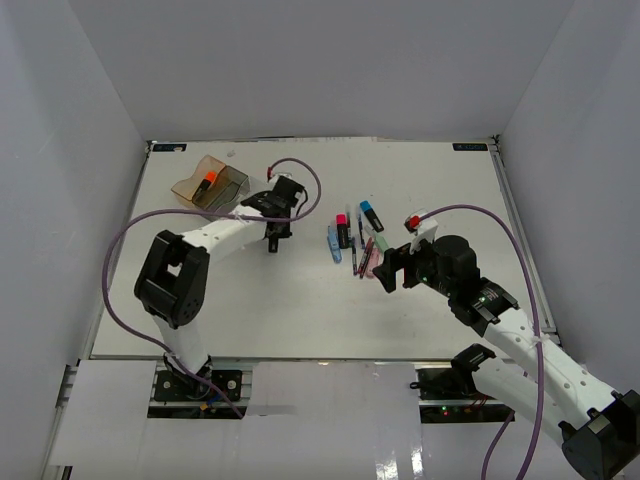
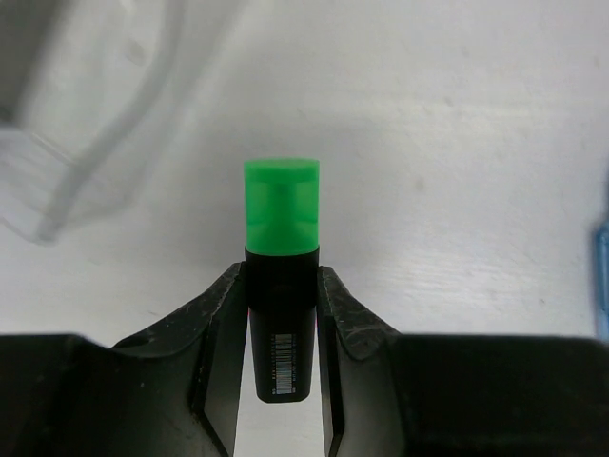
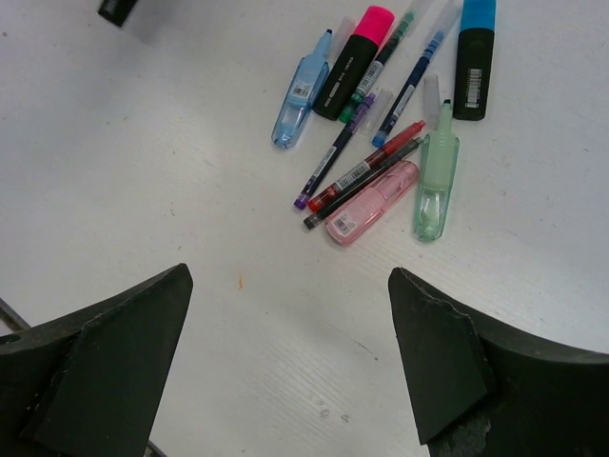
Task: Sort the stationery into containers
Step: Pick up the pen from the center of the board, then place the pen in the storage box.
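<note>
Item: white bench (image 1: 300, 310) carrying stationery and one organiser tray. The left fingers (image 2: 224, 324) are pressing in from both sides on the body of a stubby black highlighter with a green cap (image 2: 281, 219), narrowed to its width, the cap pointing out past the fingertips toward the bench; whether the cap is touching the surface cannot be told. In the top view this grip is sitting near the middle of the bench, between the tray and the loose pile. The right fingers (image 3: 114, 352) are standing wide apart, holding nothing and hanging above bare bench just short of the pile. The pile is lying right of centre: a black highlighter with a pink cap (image 3: 352, 57), a black highlighter with a blue cap (image 3: 474, 57), a pastel blue marker (image 3: 300, 95), a pastel pink marker (image 3: 371, 202), a mint marker (image 3: 436, 181) and several thin pens (image 3: 366, 167) crossing one another among them. The transparent plastic tray (image 1: 183, 190) is resting at the far left; its amber compartment is holding a highlighter with an orange cap (image 1: 205, 183), and a smoky grey compartment is adjoining it.
</note>
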